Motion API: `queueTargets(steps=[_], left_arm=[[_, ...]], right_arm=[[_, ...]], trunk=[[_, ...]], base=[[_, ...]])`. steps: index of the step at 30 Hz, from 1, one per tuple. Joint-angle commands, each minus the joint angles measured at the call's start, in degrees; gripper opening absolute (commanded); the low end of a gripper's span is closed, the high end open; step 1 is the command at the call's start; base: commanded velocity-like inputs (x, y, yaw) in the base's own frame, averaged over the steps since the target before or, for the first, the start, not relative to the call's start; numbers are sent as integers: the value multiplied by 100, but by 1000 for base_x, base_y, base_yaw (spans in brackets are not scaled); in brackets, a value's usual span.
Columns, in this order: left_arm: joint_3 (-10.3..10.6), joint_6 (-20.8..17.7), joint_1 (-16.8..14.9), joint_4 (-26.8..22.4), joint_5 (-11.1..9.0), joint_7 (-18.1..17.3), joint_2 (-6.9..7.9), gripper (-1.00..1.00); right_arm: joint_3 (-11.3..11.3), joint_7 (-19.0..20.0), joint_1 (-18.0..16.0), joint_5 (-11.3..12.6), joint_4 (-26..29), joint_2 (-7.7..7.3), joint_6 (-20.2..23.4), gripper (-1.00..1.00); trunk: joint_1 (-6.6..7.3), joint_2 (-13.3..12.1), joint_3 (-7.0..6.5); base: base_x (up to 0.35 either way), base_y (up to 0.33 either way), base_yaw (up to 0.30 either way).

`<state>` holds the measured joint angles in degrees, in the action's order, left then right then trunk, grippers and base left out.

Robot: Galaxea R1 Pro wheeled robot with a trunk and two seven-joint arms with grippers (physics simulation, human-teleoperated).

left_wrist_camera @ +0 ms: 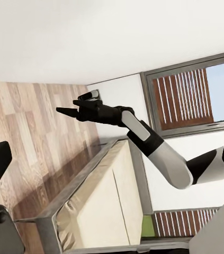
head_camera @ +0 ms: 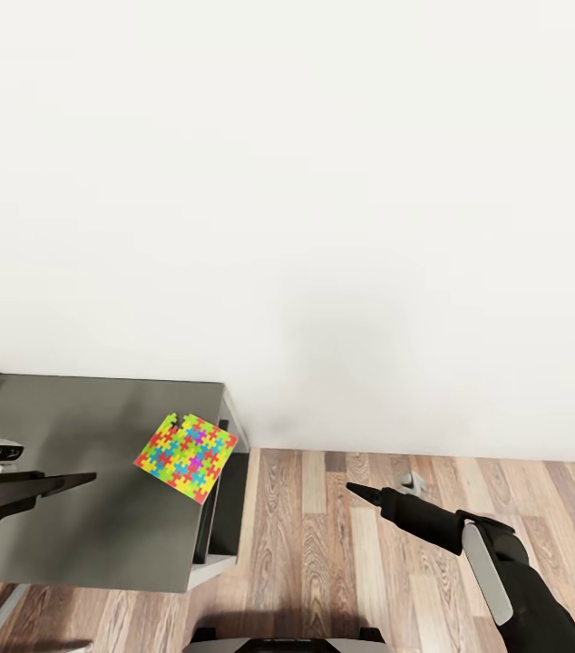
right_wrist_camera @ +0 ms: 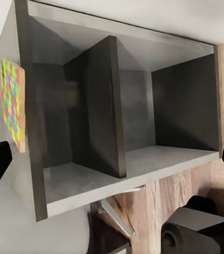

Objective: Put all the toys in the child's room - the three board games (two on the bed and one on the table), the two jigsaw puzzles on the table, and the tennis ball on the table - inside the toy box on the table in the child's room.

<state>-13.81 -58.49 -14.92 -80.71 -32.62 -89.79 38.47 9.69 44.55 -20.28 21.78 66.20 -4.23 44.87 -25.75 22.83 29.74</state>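
One jigsaw puzzle (head_camera: 187, 444), bearing no legible writing, overhangs the cabinet (head_camera: 79, 508) edge; both claws' spread unclear.

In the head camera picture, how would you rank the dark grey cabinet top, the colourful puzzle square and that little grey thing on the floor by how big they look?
Largest to smallest as they look:
1. dark grey cabinet top
2. jigsaw puzzle, lying on it near the right edge
3. small grey object on the wooden floor, which lies farther away, so its true size is unsure.

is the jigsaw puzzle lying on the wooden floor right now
No, in the head view the jigsaw puzzle lies flat on the dark grey cabinet top, near its edge, with the wooden floor beside and below it.
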Motion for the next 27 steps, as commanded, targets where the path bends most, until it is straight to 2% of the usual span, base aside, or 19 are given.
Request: queueTargets(steps=[1, 13, 27], left_arm=[[2, -60, -3, -2, 1, -21, 3, 100], [1, -50, -3, -1, 1, -21, -1, 100], [1, -49, -3, -8, 1, -21, -5, 100]], right_arm=[[7, 17, -3, 9, 1, 1, 31, 100], [15, 50, -3, 11, -3, -1, 31, 100], [26, 17, -10, 19, -95, 55, 10, 100]], trunk=[[-3, 9, 8], [-3, 9, 8], [-3, 9, 8]], base=[[7, 8, 0], [4, 5, 0], [56, 67, 0]])
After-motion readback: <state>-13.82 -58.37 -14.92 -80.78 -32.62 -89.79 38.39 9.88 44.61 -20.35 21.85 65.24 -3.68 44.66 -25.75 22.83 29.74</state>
